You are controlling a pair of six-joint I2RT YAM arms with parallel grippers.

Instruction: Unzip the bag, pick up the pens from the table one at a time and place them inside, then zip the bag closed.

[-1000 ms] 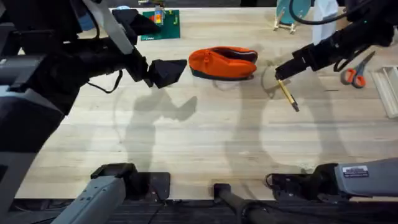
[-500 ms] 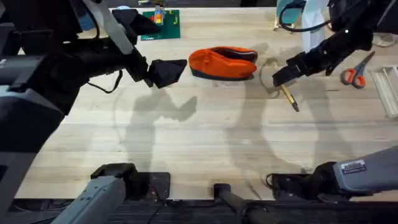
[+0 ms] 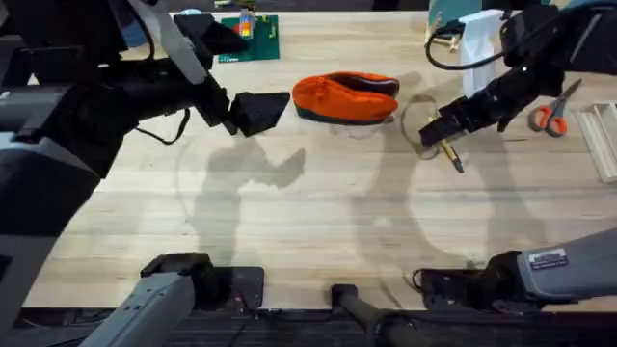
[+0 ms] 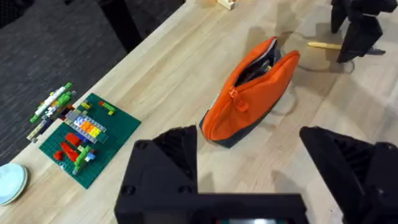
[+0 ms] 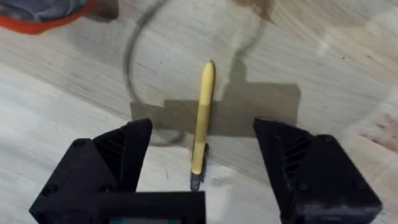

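Right hand hovers spread, pen lying between its fingers.

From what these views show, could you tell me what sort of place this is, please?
Probably a robot manipulation lab: two arms work at a bare wooden table strewn with test props, such as an orange pencil pouch, scissors and a toy-brick baseplate.

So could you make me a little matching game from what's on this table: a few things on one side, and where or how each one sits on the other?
Things:
1. bag
2. pen
3. scissors
4. left gripper

States:
A. lying flat between open black fingers
B. far right of the table
C. hovering open, left of the bag
D. mid-table, zip open

Pairs: 1-D, 2-A, 3-B, 4-C
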